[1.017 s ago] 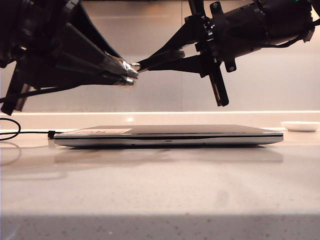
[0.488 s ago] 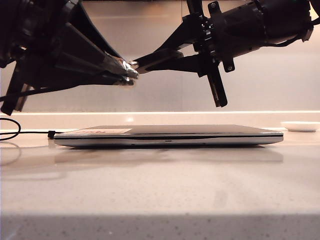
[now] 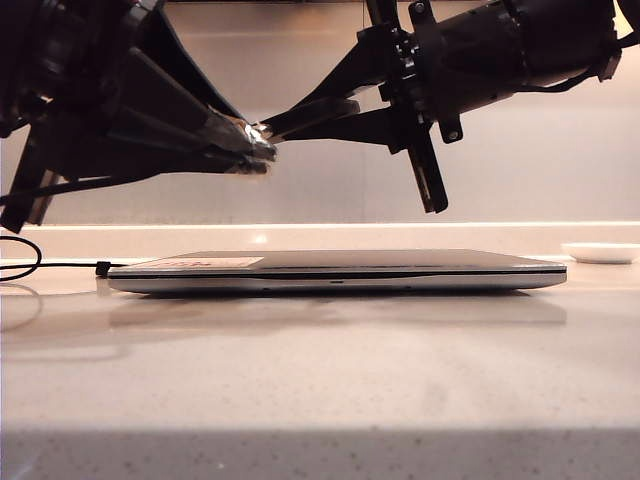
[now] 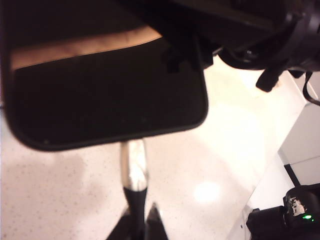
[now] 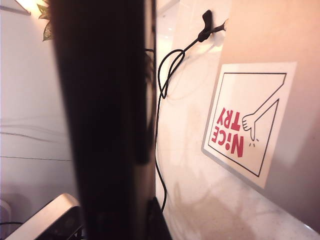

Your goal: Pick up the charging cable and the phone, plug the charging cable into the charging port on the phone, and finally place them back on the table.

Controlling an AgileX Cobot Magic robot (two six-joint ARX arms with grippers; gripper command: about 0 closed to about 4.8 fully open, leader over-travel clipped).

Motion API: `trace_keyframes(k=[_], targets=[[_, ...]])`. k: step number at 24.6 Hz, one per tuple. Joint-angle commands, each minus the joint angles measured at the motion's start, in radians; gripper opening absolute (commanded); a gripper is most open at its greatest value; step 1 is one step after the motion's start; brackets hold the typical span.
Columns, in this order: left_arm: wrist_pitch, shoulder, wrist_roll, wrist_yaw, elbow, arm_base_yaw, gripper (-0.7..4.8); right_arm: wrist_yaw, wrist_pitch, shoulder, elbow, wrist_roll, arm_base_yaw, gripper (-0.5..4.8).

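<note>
Hovering above the speckled pale tabletop (image 3: 320, 380), the silvery-tipped black charging cable (image 4: 134, 172) pinched in the left fingers (image 3: 262, 150) could be jammed against the thin black phone (image 4: 107, 95) clamped in the right fingers (image 3: 290, 122) if misaligned.

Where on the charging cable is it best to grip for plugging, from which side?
Grip the black collar behind the silvery plug tip, coming from the cord end: the tip must stay free. The left gripper, raised over the laptop, holds the charging cable so, facing the phone in the right gripper.
</note>
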Motion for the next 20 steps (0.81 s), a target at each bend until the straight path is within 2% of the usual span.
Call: trace_keyframes(k=[1, 8, 9, 11, 12, 18, 19, 20], targets=[[0.028, -0.001, 0.002, -0.006, 0.004, -0.001, -0.06, -0.044, 0.032, -0.011, 0.007, -0.006, 0.005, -0.06], [0.035, -0.001, 0.020, -0.006, 0.004, -0.001, 0.01, -0.051, 0.033, -0.011, 0.007, -0.008, 0.005, -0.06], [0.049, -0.001, 0.040, -0.006, 0.004, -0.001, 0.63, -0.049, 0.034, -0.011, 0.008, -0.008, 0.005, -0.06], [0.065, -0.001, 0.050, -0.006, 0.004, -0.001, 1.23, -0.049, 0.034, -0.011, 0.008, -0.008, 0.004, -0.06], [0.070, -0.001, 0.050, -0.006, 0.004, -0.001, 1.31, -0.045, 0.034, -0.011, 0.008, -0.016, 0.004, -0.06], [0.064, -0.016, 0.052, -0.006, 0.005, -0.002, 1.31, -0.016, 0.033, -0.014, 0.008, -0.046, -0.035, -0.06], [0.064, -0.022, 0.059, -0.006, 0.005, -0.002, 1.31, -0.016, 0.032, -0.014, 0.008, -0.052, -0.044, -0.06], [0.064, -0.039, 0.100, -0.006, 0.005, -0.002, 1.29, -0.016, 0.017, -0.020, 0.008, -0.054, -0.077, -0.06]])
